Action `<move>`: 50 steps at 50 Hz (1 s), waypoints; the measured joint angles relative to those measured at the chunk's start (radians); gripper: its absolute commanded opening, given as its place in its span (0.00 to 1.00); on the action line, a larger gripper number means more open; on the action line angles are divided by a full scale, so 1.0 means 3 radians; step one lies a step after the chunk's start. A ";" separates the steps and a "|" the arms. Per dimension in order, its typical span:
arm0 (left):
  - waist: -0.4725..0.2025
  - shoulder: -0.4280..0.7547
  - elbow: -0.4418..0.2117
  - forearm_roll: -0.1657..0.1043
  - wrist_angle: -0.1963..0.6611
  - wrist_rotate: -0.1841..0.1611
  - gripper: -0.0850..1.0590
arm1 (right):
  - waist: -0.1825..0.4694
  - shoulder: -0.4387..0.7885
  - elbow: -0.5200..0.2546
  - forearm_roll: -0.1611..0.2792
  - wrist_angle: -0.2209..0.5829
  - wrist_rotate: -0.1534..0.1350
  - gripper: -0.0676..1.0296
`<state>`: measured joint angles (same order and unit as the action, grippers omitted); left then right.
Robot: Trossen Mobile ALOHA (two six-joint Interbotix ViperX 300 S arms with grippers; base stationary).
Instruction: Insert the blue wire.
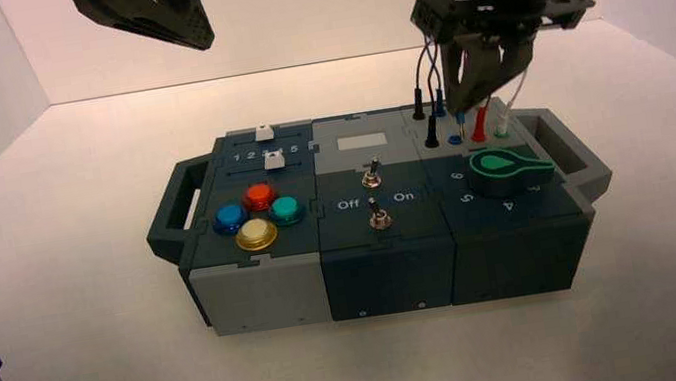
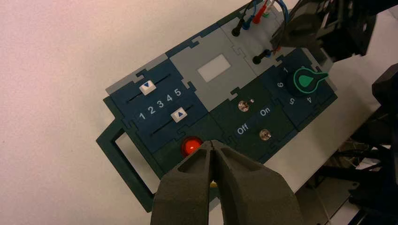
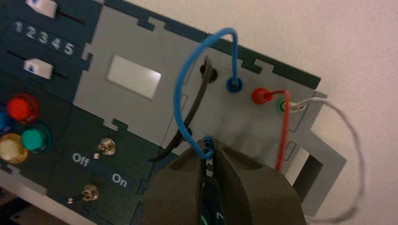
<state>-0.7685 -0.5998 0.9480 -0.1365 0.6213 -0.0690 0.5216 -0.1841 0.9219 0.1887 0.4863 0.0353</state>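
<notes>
Fingertips of the right hand are drawn narrow around one plug of the blue wire, above the box's right side. That plug's metal tip points down near the blue socket in the near row; whether they touch, I cannot tell. From the hand, the cable loops over to its other plug, seated in the far blue socket. Beside it run the black wire, the red wire and the white wire. Nearer the front right corner sits the green-and-black knob. The left hand, fingers together, hangs over the box's left part. The box stands on the worktop.
</notes>
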 measured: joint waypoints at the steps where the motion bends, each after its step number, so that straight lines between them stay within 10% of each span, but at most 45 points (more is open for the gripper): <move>1: -0.0005 0.0005 0.0000 0.0005 0.0000 0.0000 0.05 | 0.0000 -0.0020 -0.0005 0.0000 0.0005 0.0000 0.04; 50: 0.0000 0.0051 -0.0041 0.0010 -0.0005 0.0020 0.05 | 0.0000 0.0010 -0.0036 -0.0015 -0.0133 0.0010 0.04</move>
<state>-0.7685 -0.5844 0.9357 -0.1335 0.6197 -0.0629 0.5216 -0.1810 0.9112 0.1841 0.4464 0.0383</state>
